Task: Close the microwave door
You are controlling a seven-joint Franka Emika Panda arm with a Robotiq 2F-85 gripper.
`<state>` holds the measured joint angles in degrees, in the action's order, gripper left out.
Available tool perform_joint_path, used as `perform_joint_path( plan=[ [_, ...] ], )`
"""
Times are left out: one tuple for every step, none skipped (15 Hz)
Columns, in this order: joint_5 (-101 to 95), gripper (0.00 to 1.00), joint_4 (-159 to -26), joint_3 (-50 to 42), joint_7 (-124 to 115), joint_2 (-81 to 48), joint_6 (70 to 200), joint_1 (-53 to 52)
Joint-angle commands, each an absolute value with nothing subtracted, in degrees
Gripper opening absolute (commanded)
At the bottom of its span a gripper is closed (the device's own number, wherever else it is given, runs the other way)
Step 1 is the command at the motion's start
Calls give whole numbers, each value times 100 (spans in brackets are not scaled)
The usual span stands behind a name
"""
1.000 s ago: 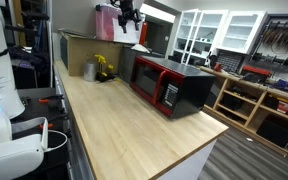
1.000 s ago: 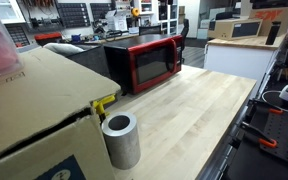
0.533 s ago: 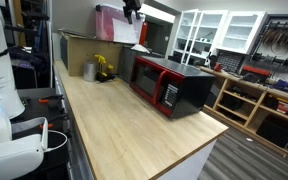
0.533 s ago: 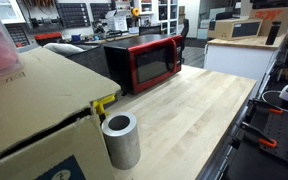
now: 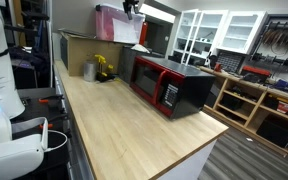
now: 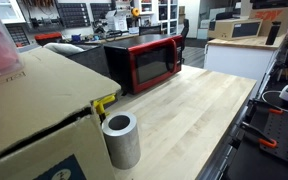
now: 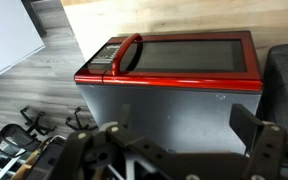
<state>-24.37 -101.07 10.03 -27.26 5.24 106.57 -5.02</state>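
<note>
The microwave (image 5: 174, 88) stands on the wooden counter, with black casing and a red front. It shows in both exterior views (image 6: 144, 60). The microwave door (image 5: 149, 78) (image 6: 150, 62) lies flush against the oven front, with its red handle beside the control strip. In the wrist view I look down on the black top (image 7: 154, 105) and the red door with its dark window (image 7: 184, 55). My gripper (image 5: 131, 6) hangs high above the oven at the frame's top edge. Its fingers (image 7: 183, 120) are spread apart and hold nothing.
A brown cardboard box (image 5: 82, 45) (image 6: 34, 110) stands at one end of the counter (image 5: 124, 130), with a grey metal cup (image 5: 89, 71) (image 6: 121, 140) and a yellow object (image 5: 105, 68) beside it. White glass-fronted cabinets (image 5: 219, 30) stand behind.
My gripper has risen a little further, from high above the microwave to the top edge of the exterior view. The microwave and its door have not moved.
</note>
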Motion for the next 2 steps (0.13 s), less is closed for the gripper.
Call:
perform_joint_path(
  plan=[
    [-2440, 100, -10083, 976, -2727, 510, 10636, -540],
    [-2440, 100, -10083, 975, -2726, 508, 10636, -540]
  ],
)
